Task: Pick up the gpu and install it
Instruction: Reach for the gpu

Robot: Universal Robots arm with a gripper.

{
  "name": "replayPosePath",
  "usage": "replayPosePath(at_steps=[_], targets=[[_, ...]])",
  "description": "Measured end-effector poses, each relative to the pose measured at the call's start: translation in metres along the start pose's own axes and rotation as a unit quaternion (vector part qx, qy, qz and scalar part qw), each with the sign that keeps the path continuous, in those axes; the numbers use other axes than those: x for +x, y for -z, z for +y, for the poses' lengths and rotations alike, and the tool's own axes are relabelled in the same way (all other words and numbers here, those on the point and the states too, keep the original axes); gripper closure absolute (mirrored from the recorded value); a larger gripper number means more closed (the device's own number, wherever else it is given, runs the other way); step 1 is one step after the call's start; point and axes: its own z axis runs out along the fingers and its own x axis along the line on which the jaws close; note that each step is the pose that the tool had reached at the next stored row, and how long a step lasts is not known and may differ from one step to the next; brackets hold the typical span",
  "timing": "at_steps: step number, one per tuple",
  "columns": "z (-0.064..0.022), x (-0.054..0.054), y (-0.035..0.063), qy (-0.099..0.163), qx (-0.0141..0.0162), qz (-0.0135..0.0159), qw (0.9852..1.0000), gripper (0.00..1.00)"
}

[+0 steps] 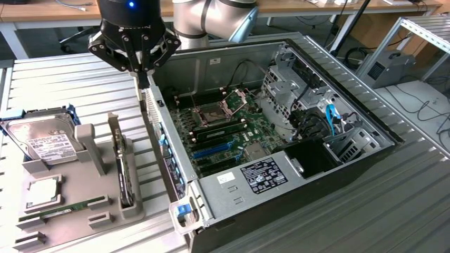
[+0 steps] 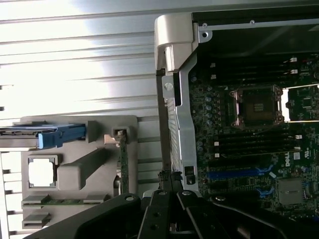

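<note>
Black gripper (image 1: pixel 144 80), closed, vertical over case wall (image 1: pixel 152 112)

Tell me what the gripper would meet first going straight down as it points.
Probably the top edge of the computer case wall, which sits right under the gripper with its tips closed. Depth is unclear, so it might just miss it.

Exterior view high, oblique over computer case (image 1: pixel 211 66); wrist view nearer, seemingly straight down, same case (image 2: pixel 180 124).
</note>
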Motion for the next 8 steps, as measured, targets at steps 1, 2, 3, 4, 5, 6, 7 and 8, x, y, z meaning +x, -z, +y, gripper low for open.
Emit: replayPosePath(at_steps=[1,2,3,4,5,6,7,8], targets=[[0.0,0.0006,0.0,0.0,0.0,0.0,1.0,0.89],[-0.0001,0.0011,0.0,0.0,0.0,0.0,1.0,0.89],[-0.0002,0.0018,0.0,0.0,0.0,0.0,1.0,0.89],[-0.0002,0.0024,0.0,0.0,0.0,0.0,1.0,0.89],[-0.0002,0.003,0.0,0.0,0.0,0.0,1.0,0.89],[-0.0003,0.0034,0.0,0.0,0.0,0.0,1.0,0.89],[-0.0003,0.004,0.0001,0.0,0.0,0.0,1.0,0.89],[-0.0004,0.0046,0.0001,0.0,0.0,0.0,1.0,0.89]])
